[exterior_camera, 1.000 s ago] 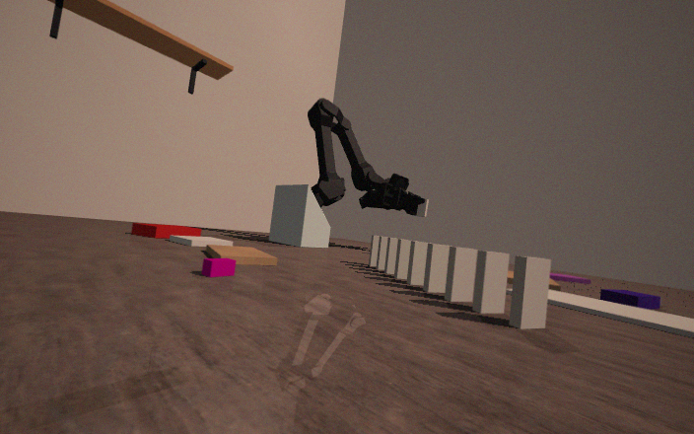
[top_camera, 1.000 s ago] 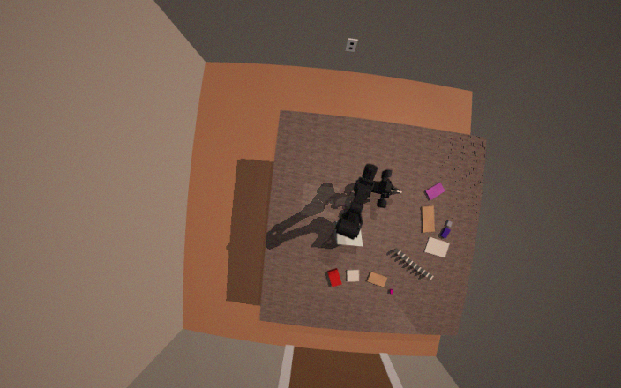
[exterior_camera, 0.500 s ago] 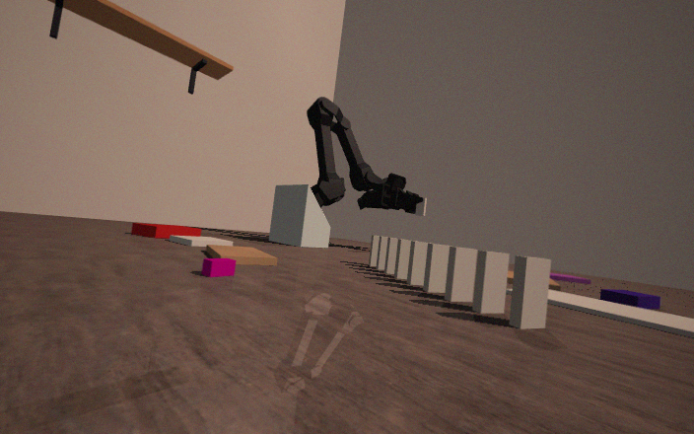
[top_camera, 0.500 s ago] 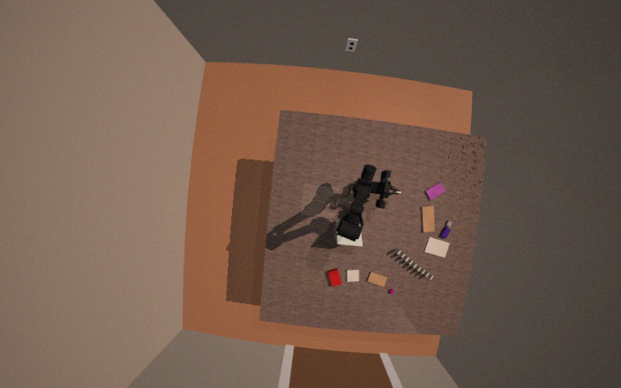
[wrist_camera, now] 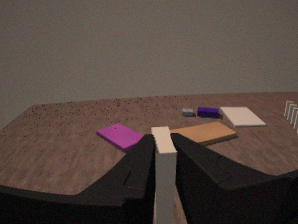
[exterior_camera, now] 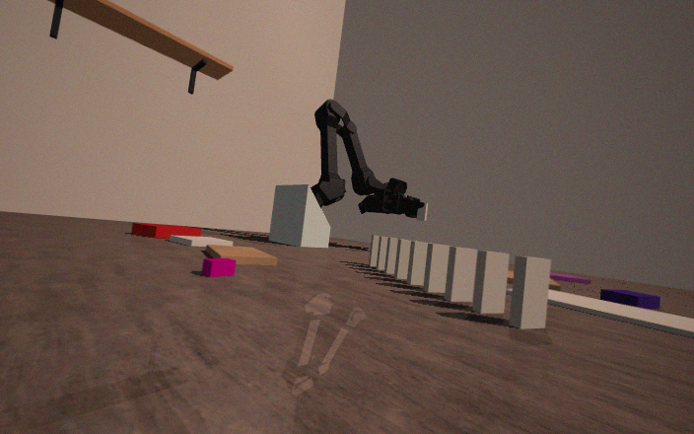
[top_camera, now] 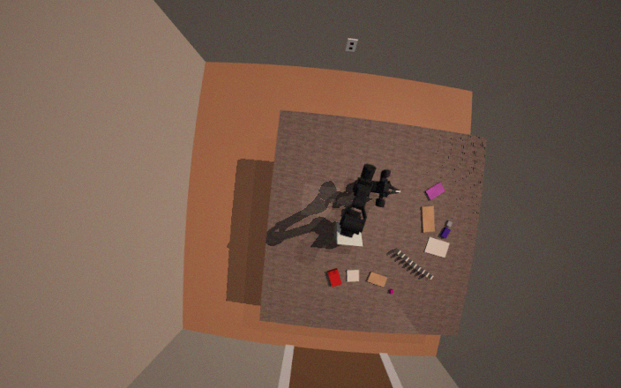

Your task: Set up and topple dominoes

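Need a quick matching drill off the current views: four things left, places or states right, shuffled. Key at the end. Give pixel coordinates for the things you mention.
1. off-white domino (top_camera: 398, 191) (exterior_camera: 422, 211) (wrist_camera: 165, 175)
2. red block (top_camera: 333, 277) (exterior_camera: 166, 231)
3. row of off-white dominoes (top_camera: 412, 263) (exterior_camera: 436, 268)
4. small magenta block (top_camera: 391, 291) (exterior_camera: 219, 267)

A. standing upright on the table
B. beside the flat white square, on the side away from the small tan board
C. between the gripper's fingers, off the table
D. near the small tan board

1-C, 2-B, 3-A, 4-D
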`<move>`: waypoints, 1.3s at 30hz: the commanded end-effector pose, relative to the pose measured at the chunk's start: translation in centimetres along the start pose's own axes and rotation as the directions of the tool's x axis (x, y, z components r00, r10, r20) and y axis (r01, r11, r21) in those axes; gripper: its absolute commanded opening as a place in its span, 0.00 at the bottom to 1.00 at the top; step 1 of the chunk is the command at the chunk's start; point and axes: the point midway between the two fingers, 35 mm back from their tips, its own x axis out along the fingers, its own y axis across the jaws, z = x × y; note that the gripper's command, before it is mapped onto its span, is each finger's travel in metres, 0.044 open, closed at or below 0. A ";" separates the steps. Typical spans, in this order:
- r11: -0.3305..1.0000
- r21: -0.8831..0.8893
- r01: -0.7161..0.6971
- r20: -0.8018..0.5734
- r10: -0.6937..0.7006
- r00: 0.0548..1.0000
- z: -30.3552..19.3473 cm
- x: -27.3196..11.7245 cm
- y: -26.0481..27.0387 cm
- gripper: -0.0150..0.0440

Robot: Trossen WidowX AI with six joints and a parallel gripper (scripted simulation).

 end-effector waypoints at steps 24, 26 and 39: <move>1.000 -0.003 0.003 -0.001 -0.003 1.000 -5.9 0.5 0.3 0.29; 1.000 -0.004 0.003 -0.001 -0.003 1.000 -6.4 0.5 0.2 0.29; 1.000 -0.008 0.002 -0.002 -0.002 1.000 -9.2 0.5 -0.5 0.29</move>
